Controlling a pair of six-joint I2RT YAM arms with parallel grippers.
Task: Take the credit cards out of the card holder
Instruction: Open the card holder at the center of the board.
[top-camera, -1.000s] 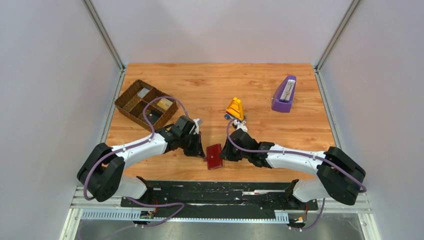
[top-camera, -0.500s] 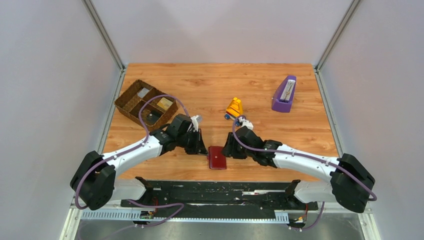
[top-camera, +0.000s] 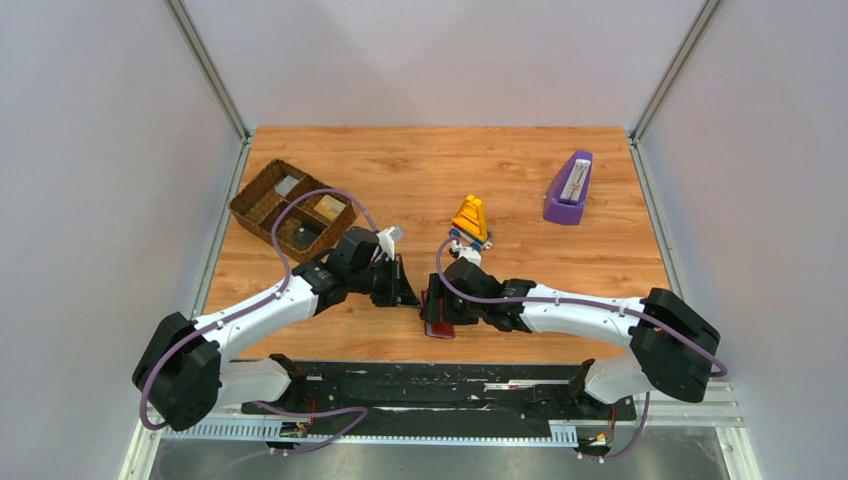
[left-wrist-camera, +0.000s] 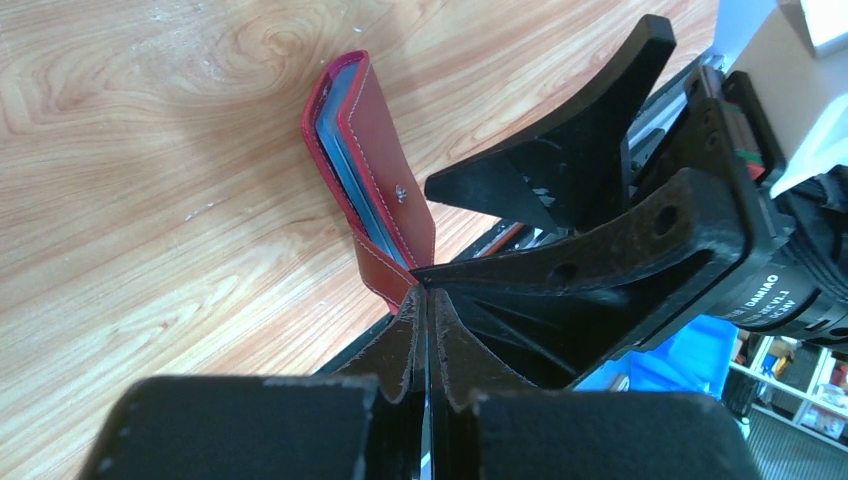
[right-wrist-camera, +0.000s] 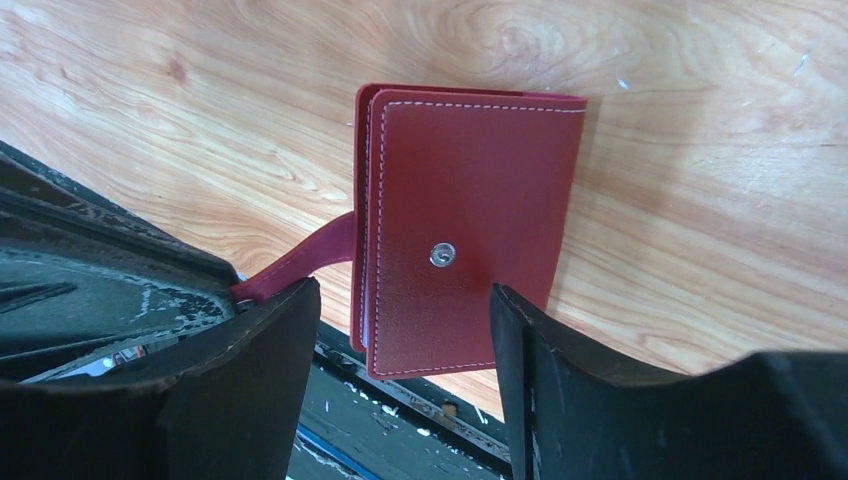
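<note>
Although the counter (top-camera: 400, 170) carries several things, the work sits close to its near edge, where the card holder (right-wrist-camera: 470, 230) is held tilted above the counter with its red cover toward the right claw. The left arm (top-camera: 270, 305) and right arm (top-camera: 570, 308) both reach in to the card holder, one from each side. The wicker basket (top-camera: 254, 185) stands well apart from the card holder, to its left and farther back. The purple stand (top-camera: 565, 195) is also well apart, to its right and far back. A yellow cone-shaped toy (top-camera: 470, 214) sits near the card holder, behind it.

The left claw (left-wrist-camera: 425, 295) is pressed together on the end of the holder's thin tab (right-wrist-camera: 305, 258). The right claw (right-wrist-camera: 400, 295) stands apart, one finger on each side of the cover, gripping nothing. The cover is slightly ajar, with grey-blue sleeves (left-wrist-camera: 335, 140) showing in the gap, and no card is out yet.

The likely trouble is the tab. It is a narrow strip, and a pull from the right claw could slide it free of the left claw, letting the holder drop to the counter. If the right claw closes across the whole cover, it would press the sleeves shut rather than open them.

The only readable writing is "DAMIAO" on the right arm's wrist motor (left-wrist-camera: 765, 290); the line beneath it is too small to read. The cover shows only a metal snap stud (right-wrist-camera: 442, 254).
</note>
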